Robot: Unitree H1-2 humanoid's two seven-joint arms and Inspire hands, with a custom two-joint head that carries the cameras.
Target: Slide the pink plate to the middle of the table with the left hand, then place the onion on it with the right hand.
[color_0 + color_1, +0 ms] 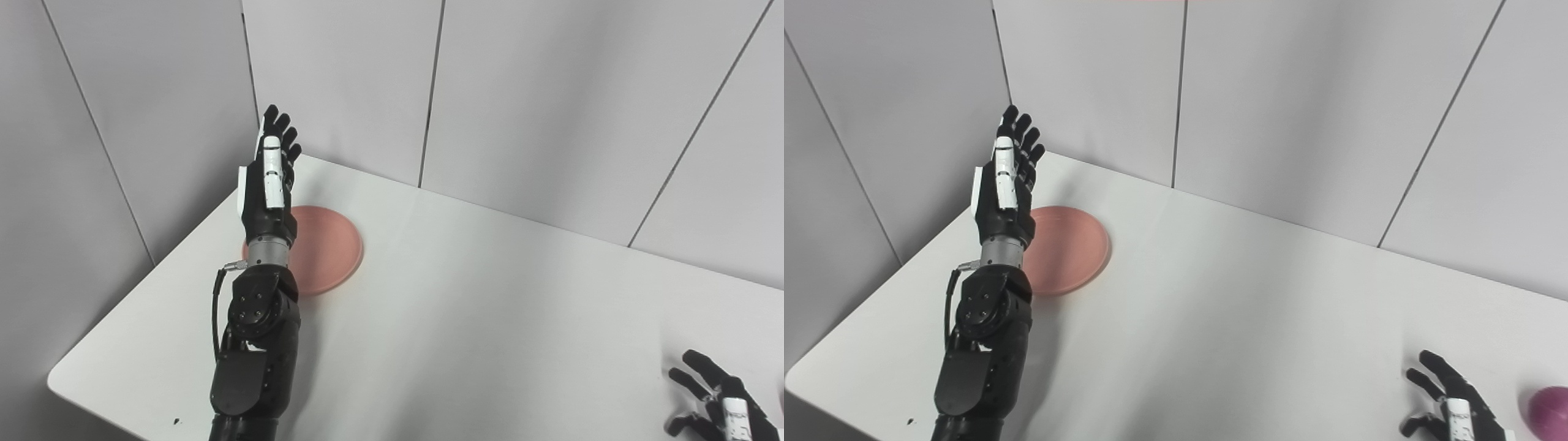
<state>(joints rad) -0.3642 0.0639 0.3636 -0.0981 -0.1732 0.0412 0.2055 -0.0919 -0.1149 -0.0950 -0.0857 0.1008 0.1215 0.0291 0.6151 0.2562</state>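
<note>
Nearby, a small dark speck [910, 421] marks the white table [1249, 306] near its front left edge. Raised above the pink plate [1069, 248] at the far left, the left hand [1006, 184] holds nothing, fingers straight and pointing upward. Low at the right, the right hand [1448, 401] rests empty with fingers spread, beside the purple onion [1549, 411]. Grey wall panels [1274, 104] stand behind.

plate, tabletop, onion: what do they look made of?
Pink plate: looks like matte plastic or melamine, with an even salmon colour and no glare; ceramic can't be ruled out.
Table: smooth white laminate or painted board, with a soft sheen and a rounded corner.
Onion: glossy purple with a highlight; real or a plastic prop, can't tell, and it's cut off by the frame edge.
</note>
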